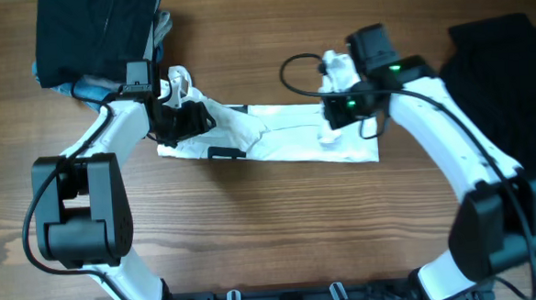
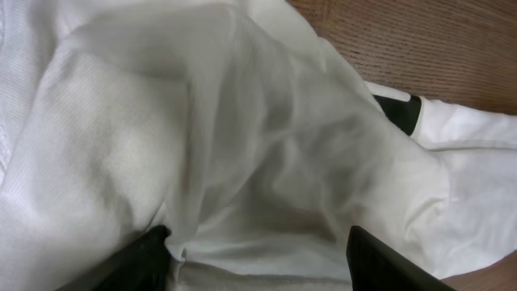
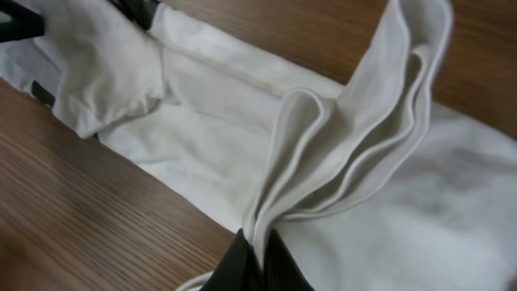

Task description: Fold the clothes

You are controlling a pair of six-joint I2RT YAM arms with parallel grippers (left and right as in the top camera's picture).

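The white T-shirt (image 1: 286,135) lies as a long folded strip across the middle of the table, with a black mark (image 1: 224,153) on its front edge. My left gripper (image 1: 179,118) is over its bunched left end. In the left wrist view its jaws (image 2: 258,259) are spread wide with white cloth (image 2: 242,145) heaped between them. My right gripper (image 1: 339,105) is at the right end. In the right wrist view its jaws (image 3: 260,250) are shut on several stacked layers of the shirt (image 3: 202,137) and hold a pinched fold up, while that end still lies on the table.
A dark garment (image 1: 96,30) lies at the back left with a pale cloth (image 1: 160,27) beside it. Another dark garment (image 1: 502,55) lies at the right edge. Bare wooden table (image 1: 281,232) lies in front of the shirt.
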